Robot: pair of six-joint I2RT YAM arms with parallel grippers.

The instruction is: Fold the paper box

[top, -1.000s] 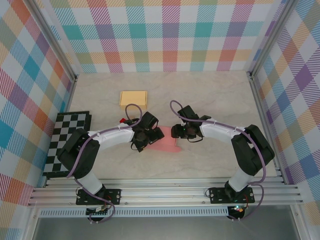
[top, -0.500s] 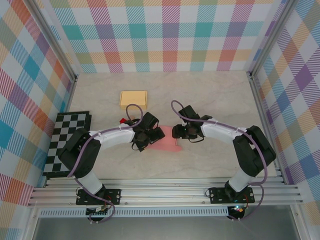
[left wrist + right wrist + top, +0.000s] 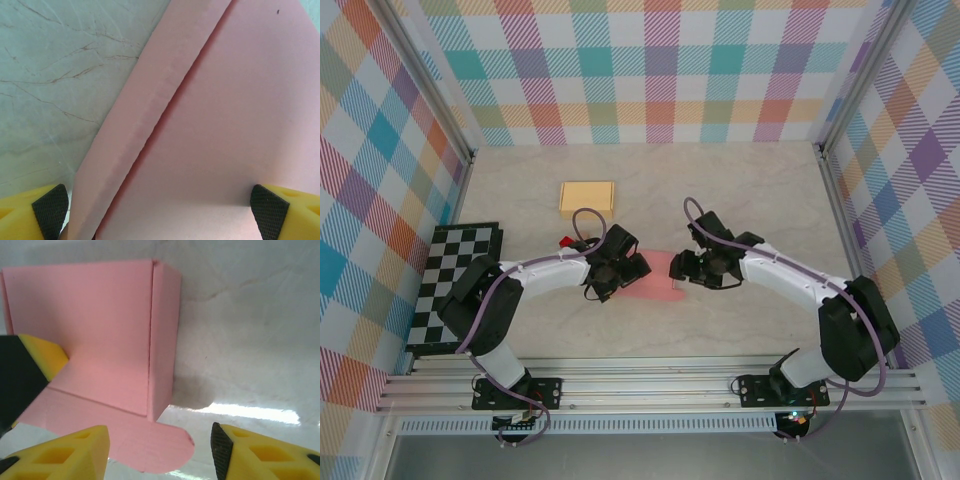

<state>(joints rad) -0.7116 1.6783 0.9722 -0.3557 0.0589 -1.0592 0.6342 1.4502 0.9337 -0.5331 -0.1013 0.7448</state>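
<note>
Plaid walls (image 3: 660, 70) enclose a pale marbled surface (image 3: 750, 200). One pink paper box (image 3: 660, 272) lies central, left hand (image 3: 160, 210) spread wide over it, right hand (image 3: 160, 435) open at its 3 o'clock. One yellow cardboard box (image 3: 587, 196) sits at 11 o'clock, one chequered mat (image 3: 455, 280) at 9.

Pink paper box (image 3: 95, 335), walls upright; right end effector (image 3: 157, 440) spread beside its flap (image 3: 132, 445)
</note>
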